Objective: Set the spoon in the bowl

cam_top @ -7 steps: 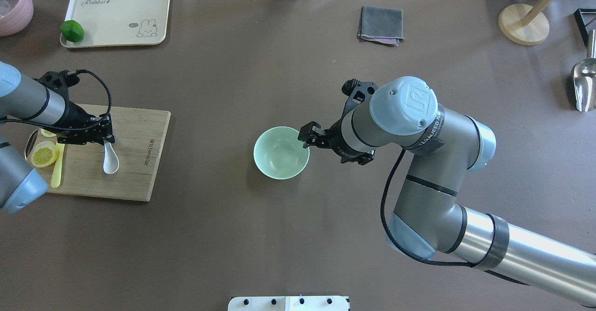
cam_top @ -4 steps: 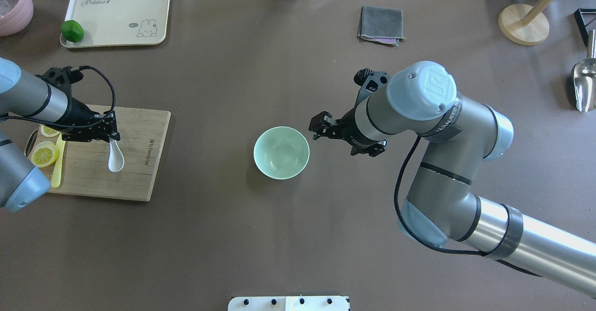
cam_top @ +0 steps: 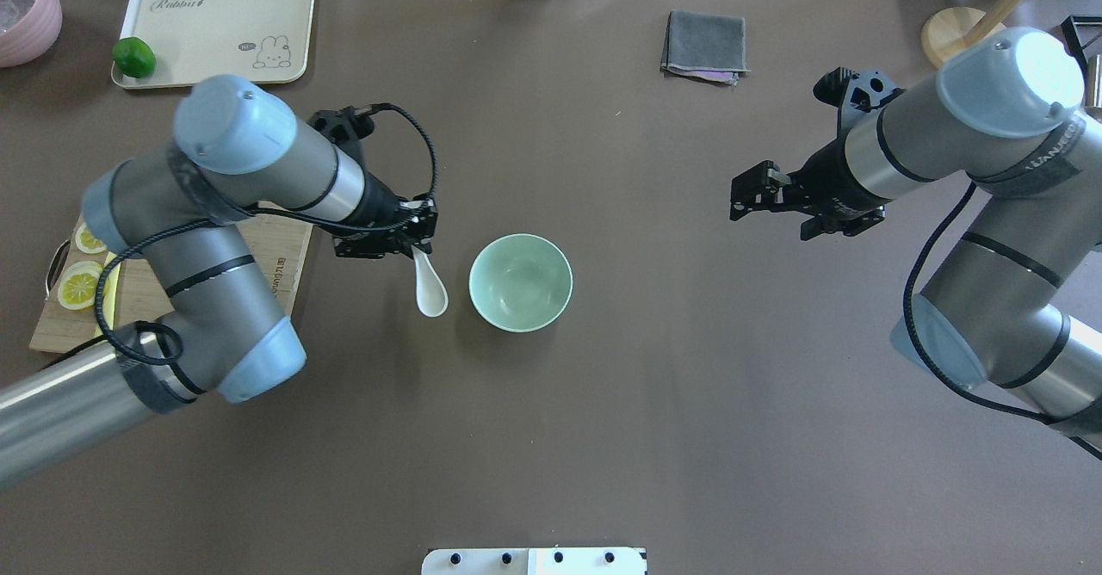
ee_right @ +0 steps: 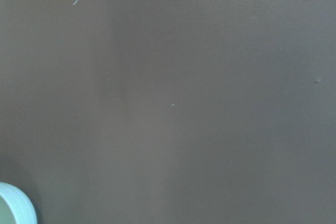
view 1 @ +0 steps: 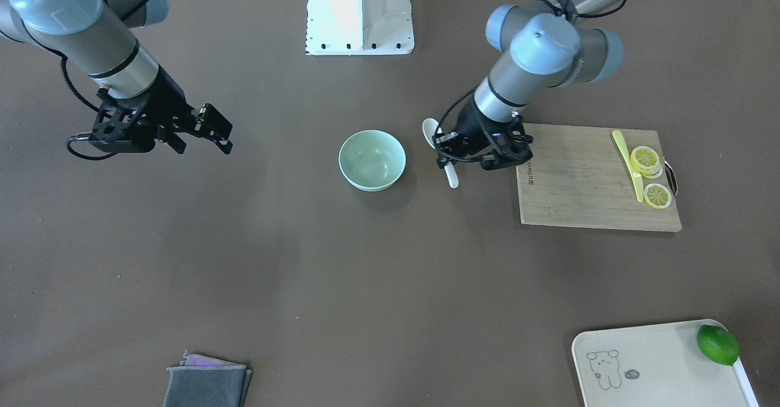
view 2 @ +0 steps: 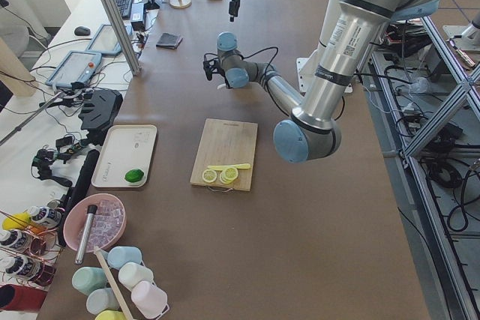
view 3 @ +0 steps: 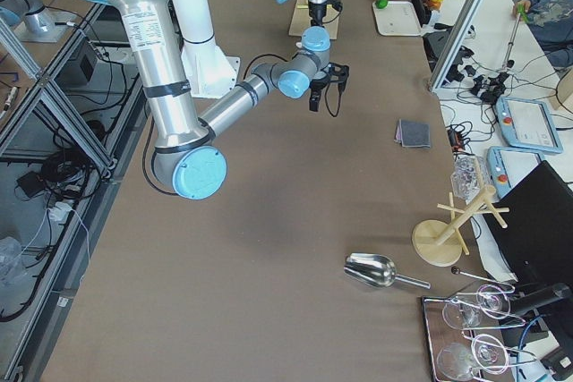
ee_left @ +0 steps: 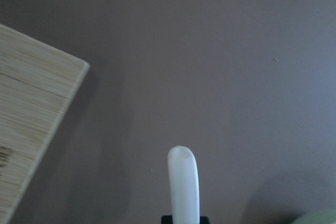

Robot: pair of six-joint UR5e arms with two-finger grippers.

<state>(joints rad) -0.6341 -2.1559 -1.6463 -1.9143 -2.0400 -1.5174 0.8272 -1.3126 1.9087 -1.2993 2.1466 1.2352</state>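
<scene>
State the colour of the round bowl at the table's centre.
The smooth round bowl is plain pale mint green; the overhead exterior view shows it best.

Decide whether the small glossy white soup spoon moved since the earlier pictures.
Yes. The spoon went right, off the wooden cutting board, beside the round mint-green bowl.

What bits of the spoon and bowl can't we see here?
- The spoon, overhead view: the left gripper covers where its jaws pinch.
- Rest of the spoon, left wrist view: the bottom edge cuts it; one white end shows.
- The bowl, both wrist views: only a corner sliver.
- Spoon, side views: too small.
</scene>
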